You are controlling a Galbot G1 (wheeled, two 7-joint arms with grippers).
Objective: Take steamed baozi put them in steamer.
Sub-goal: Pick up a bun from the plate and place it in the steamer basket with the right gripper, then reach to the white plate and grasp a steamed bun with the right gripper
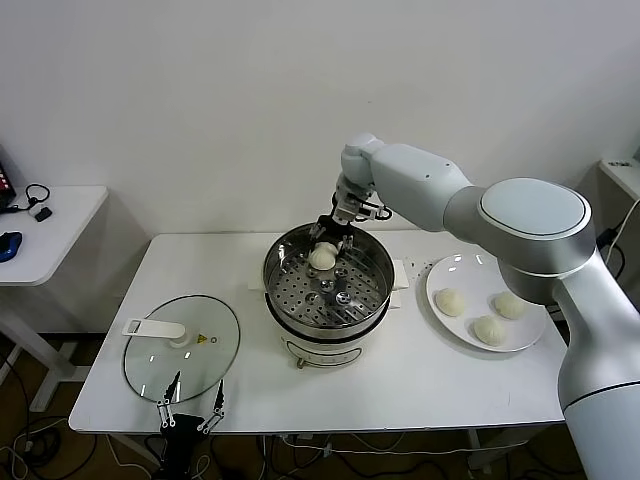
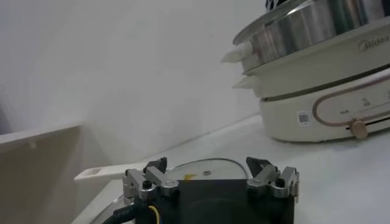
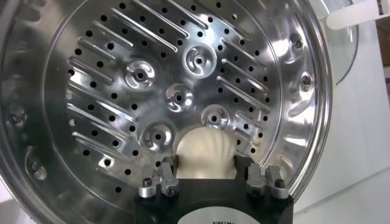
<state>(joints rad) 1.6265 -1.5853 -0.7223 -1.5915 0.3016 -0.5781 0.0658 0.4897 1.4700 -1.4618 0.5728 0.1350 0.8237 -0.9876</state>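
Note:
The steamer [image 1: 276, 292] stands mid-table, its perforated steel basket [image 3: 122, 97] uncovered. One steamed baozi [image 1: 322, 258] lies on the basket floor at the far side. My right gripper [image 1: 328, 238] hangs just above it. In the right wrist view the baozi [image 3: 205, 149] sits between the right gripper's [image 3: 205, 165] fingers, with a thin gap on each side, so the gripper is open. Three more baozi [image 1: 451, 301] [image 1: 510, 305] [image 1: 489, 329] rest on the white plate [image 1: 470, 272] to the right. My left gripper [image 1: 190, 415] waits open and empty at the table's front edge.
A glass lid [image 1: 205, 365] with a white handle [image 1: 155, 328] lies flat on the table left of the steamer, just beyond the left gripper [image 2: 210, 170]. The steamer's white base [image 2: 323, 106] has side handles. A small side table [image 1: 50, 225] stands far left.

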